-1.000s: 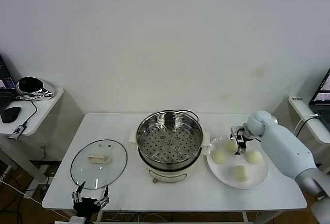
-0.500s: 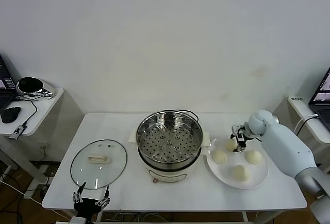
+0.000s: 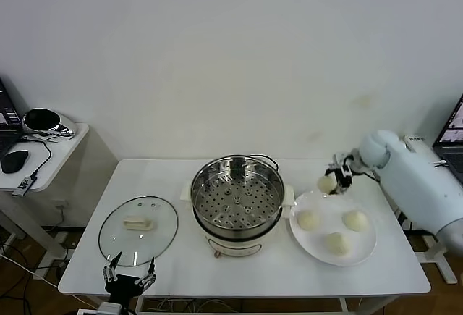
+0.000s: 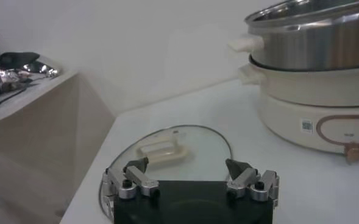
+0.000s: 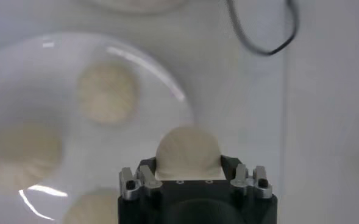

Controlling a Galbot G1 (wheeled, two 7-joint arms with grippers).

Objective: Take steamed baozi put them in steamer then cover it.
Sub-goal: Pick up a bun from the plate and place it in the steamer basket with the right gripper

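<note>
The left gripper point(image 3: 129, 279) is hanging at the table's point(image 3: 246, 268) near edge, jaws spread wide, just before the glass lid point(image 3: 138, 220). Three baozi point(image 3: 336, 242) are sitting on the white plate point(image 3: 363, 251) beside the steamer point(image 3: 238, 200). Above the plate's far rim, the right gripper point(image 3: 331, 182) is clamping a fourth baozi point(image 3: 326, 183).

pale blue-white right arm point(image 3: 416, 185), black tool point(image 3: 340, 179) with silver screws.
</note>
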